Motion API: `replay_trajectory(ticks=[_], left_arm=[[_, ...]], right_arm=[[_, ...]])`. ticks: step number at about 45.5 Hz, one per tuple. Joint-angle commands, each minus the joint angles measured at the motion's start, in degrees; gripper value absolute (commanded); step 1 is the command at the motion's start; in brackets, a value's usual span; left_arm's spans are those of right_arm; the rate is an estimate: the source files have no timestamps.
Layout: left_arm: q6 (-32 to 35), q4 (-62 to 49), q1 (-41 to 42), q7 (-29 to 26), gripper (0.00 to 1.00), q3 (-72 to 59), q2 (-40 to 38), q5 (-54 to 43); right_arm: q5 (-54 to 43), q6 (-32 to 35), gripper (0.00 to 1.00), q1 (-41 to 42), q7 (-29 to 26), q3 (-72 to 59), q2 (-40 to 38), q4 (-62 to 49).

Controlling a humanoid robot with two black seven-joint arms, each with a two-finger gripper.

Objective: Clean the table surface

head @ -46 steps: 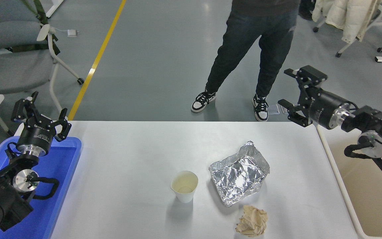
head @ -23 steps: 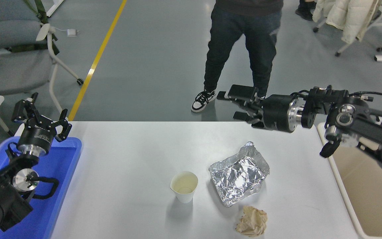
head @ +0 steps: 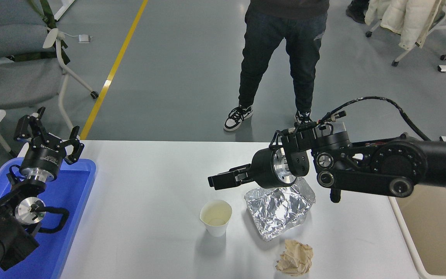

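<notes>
We reach our right hand [head: 217, 181] over the counter [head: 149, 186], above the paper cup [head: 215, 217]; its fingers are open, though edge-on. Next: descend, grasp. Left hand [head: 48, 135] parked open.

This looks like a robotics lab or test hall. A grey painted floor [head: 192, 69] with a yellow lane line [head: 115, 66] fills the upper half of the frame. A wheeled office chair [head: 18, 62] stands at upper left, another with a white coat [head: 405, 19] at upper right. A person [head: 281, 54] in dark trousers stands at top centre, behind a white table [head: 149, 186].
</notes>
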Motion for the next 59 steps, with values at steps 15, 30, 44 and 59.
replay_trajectory(ticks=[15, 30, 44, 59], left_arm=[[0.0, 0.0, 0.0, 0.0, 1.00, 0.0, 0.0, 0.0], [-0.1, 0.0, 0.0, 0.0, 1.00, 0.0, 0.0, 0.0], [-0.1, 0.0, 0.0, 0.0, 1.00, 0.0, 0.0, 0.0], [0.0, 0.0, 0.0, 0.0, 1.00, 0.0, 0.0, 0.0]], right_arm=[[-3.0, -0.2, 1.00, -4.0, -0.6, -9.0, 16.5, -16.4], [-3.2, -2.5, 1.00, -8.9, -1.4, -9.0, 17.2, -23.0], [-6.1, -2.6, 0.92, -11.5, -0.7, -9.0, 17.3, -23.5], [-6.7, -2.5, 0.00, -10.2, 3.0, -9.1, 17.7, -23.6]])
